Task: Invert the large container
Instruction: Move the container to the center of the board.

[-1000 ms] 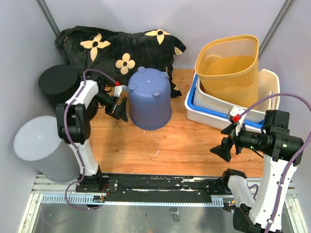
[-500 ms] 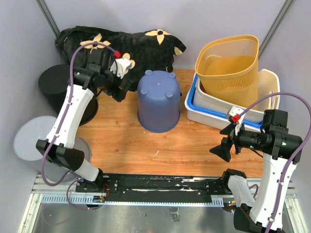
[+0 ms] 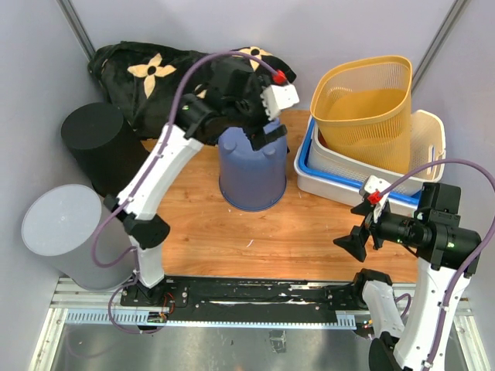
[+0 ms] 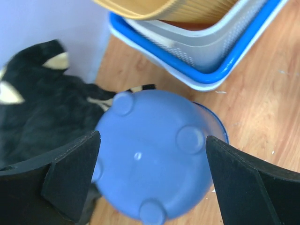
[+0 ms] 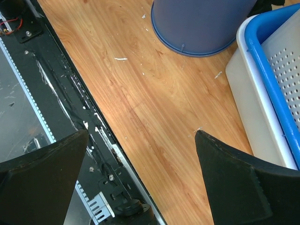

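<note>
As left jaws hover spread | blue container (image 3: pixel 246 176) stands inverted

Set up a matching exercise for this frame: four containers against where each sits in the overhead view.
Things:
1. blue bucket
2. yellow basket
3. black bin
4. grey bin

Places:
A. near left corner
B. centre, base up
C. nested in the white tubs at right
D. left side, next to the flowered blanket

Pairs: 1-B, 2-C, 3-D, 4-A
</note>
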Available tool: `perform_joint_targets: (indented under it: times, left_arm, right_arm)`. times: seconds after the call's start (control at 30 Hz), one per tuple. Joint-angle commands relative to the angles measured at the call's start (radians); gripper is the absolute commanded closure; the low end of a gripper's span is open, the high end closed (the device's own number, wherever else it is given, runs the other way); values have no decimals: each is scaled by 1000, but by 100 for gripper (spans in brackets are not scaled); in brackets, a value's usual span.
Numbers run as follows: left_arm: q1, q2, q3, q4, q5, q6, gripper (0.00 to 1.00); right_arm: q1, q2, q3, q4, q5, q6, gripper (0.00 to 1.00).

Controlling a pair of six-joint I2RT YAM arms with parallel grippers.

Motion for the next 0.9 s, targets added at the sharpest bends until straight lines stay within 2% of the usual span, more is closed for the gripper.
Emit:
perform_joint_targets:
  times: [0.0,0.1,0.27,0.4,0.53,0.73,0.87]
  left_arm:
    - [-11,115,-7,-16,164,191,2]
    - [-9,209,19,-14,166,249,3]
    - [-11,334,180,1,252,201,1]
    - [-20,383,175,24,246,179,1]
    - [-22,386,70,23,186,155,3]
    - [37,262,-273,67,14,73,15]
    - [72,153,-475,120,-80,35,16]
  right_arm:
    - [10,-20,17,-61,29,-34,0]
    - [11,-31,0,-72,20,-46,0]
    - [11,-19,-4,-79,19,-62,0]
    - [11,-14,-16,-75,20,-76,0]
    - [11,-18,-31,-60,12,-75,0]
    - [10,-40,-16,-79,-112,-81,0]
    - [15,-36,-27,-79,-120,-99,0]
